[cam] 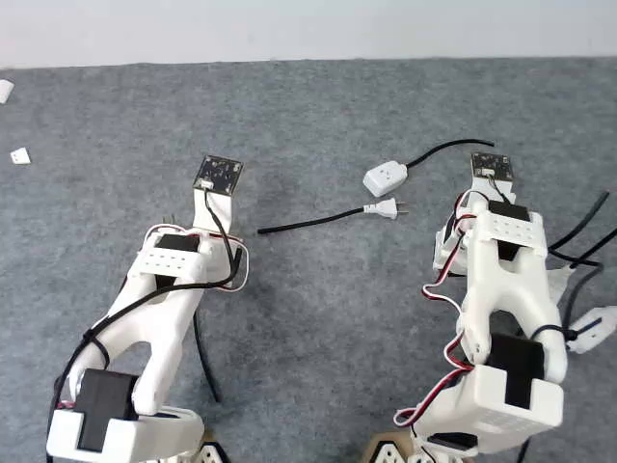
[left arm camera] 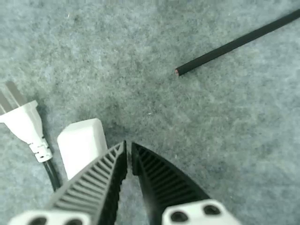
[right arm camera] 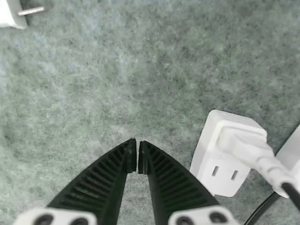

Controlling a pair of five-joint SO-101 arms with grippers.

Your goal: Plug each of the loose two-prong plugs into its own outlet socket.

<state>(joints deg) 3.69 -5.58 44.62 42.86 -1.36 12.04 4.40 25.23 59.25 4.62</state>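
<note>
Over the grey mat (cam: 318, 106), the left gripper (left arm camera: 128, 154) and the right gripper (right arm camera: 137, 154) hang pinched shut, holding nothing. One socket (cam: 384, 177) lies mid-mat with a loose plug (cam: 383, 209) just beside it. A second socket (left arm camera: 82, 143) and second plug (left arm camera: 23, 123) lie by the left gripper's tips.
</note>
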